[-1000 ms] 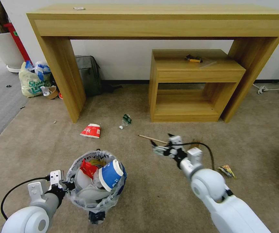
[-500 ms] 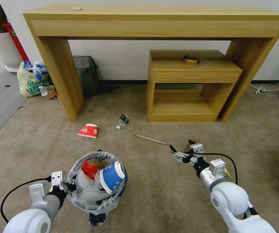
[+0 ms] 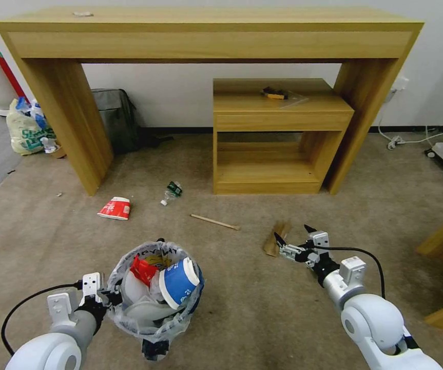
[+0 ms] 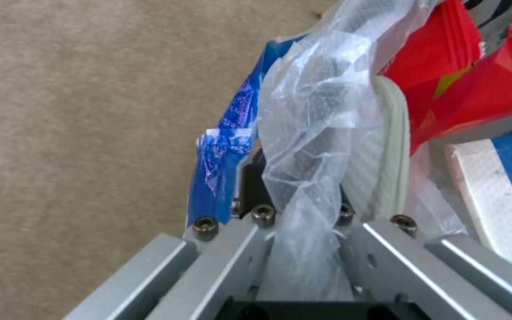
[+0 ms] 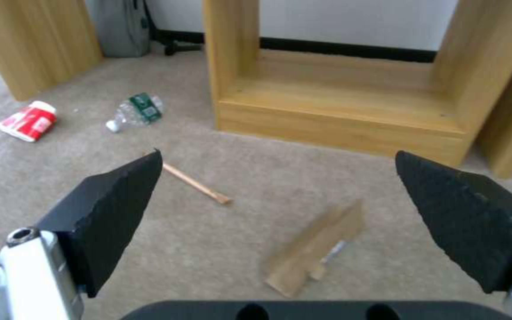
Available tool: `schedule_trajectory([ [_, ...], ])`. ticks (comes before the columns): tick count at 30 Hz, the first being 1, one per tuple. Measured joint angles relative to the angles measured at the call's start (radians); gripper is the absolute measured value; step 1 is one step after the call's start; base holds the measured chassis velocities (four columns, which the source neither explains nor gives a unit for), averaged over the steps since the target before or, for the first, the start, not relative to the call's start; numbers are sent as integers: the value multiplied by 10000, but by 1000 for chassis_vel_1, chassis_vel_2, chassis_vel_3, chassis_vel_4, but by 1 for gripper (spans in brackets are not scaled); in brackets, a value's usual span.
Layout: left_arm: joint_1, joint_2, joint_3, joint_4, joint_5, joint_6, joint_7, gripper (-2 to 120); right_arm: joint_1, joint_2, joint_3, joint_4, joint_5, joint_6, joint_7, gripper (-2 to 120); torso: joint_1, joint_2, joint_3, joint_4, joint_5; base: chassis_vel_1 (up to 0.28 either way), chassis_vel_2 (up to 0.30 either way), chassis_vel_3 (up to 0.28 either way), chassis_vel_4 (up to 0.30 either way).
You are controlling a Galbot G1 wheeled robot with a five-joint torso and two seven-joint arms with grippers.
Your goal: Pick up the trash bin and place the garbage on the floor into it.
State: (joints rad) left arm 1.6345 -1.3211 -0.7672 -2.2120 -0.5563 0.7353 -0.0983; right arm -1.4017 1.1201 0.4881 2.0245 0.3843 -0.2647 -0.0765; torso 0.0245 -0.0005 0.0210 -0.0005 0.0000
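Note:
The trash bin (image 3: 152, 308), black with a crinkly plastic liner, holds a blue-white cup, red wrappers and white slippers. My left gripper (image 3: 109, 297) is shut on its left rim; the left wrist view shows the left gripper (image 4: 294, 209) clamping rim and liner (image 4: 315, 133). My right gripper (image 3: 294, 237) hangs open just right of a cardboard scrap (image 3: 276, 238) on the floor (image 3: 242, 308). Through the right gripper (image 5: 278, 155), the cardboard scrap (image 5: 315, 251) lies below and ahead. A wooden stick (image 3: 215, 222), small bottle (image 3: 171, 191) and red-white cup (image 3: 114, 208) lie farther off.
A long wooden table (image 3: 206, 31) spans the back wall, with a smaller wooden shelf unit (image 3: 277, 133) under it. A grey backpack (image 3: 109, 118) and a yellowish shopping bag (image 3: 26, 128) sit at the left. Cables (image 3: 406, 140) and wooden furniture edges (image 3: 442, 241) are at the right.
The whole view has shifted, so the camera turned right. My right gripper moved right from near the stick and now hangs open beside the cardboard scrap. The left gripper still holds the bin.

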Motion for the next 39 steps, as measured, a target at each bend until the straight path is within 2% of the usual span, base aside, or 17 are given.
schedule_trajectory([
  [10,32,-7,-4,-16,5,1,6,0,-177,24,146,-256,-136,138,-20,100,0,-1,0,0,0,-186,-178,182,182],
  [21,95,-7,-9,-100,10,1,77,0,-341,-354,889,-1934,348,61,-260,100,-1,-1,0,-1,5,-140,-133,139,129],
  [23,110,-14,23,-110,43,0,79,0,-224,-472,974,-2798,617,176,-787,100,-1,-1,0,-1,0,-12,-30,-5,17],
  [25,117,-15,28,-115,55,1,78,0,-176,-505,972,-3012,645,226,-919,100,-1,-1,0,0,0,0,0,0,0],
  [27,157,-34,55,-134,107,0,77,0,114,-719,863,-4075,671,471,-1642,100,-1,-1,0,2,0,0,0,0,0],
  [28,157,-34,55,-134,107,0,77,0,114,-719,863,-4075,671,471,-1642,100,-1,-1,0,2,0,0,0,0,0],
  [30,200,-53,64,-147,146,1,77,0,427,-889,688,-4941,562,751,-2341,100,-1,-1,0,4,0,0,0,0,0],
  [32,206,-58,66,-148,153,1,77,0,487,-915,649,-5076,542,792,-2463,100,-1,-1,0,3,0,0,0,0,0],
  [34,231,-94,88,-150,212,1,79,0,973,-996,287,-5926,255,1104,-3297,100,0,-1,0,-1,0,0,0,0,0],
  [39,233,-126,138,-153,271,0,76,0,1916,-742,-433,-6829,-236,1361,-3605,100,-1,-1,0,2,-1,0,0,0,0],
])
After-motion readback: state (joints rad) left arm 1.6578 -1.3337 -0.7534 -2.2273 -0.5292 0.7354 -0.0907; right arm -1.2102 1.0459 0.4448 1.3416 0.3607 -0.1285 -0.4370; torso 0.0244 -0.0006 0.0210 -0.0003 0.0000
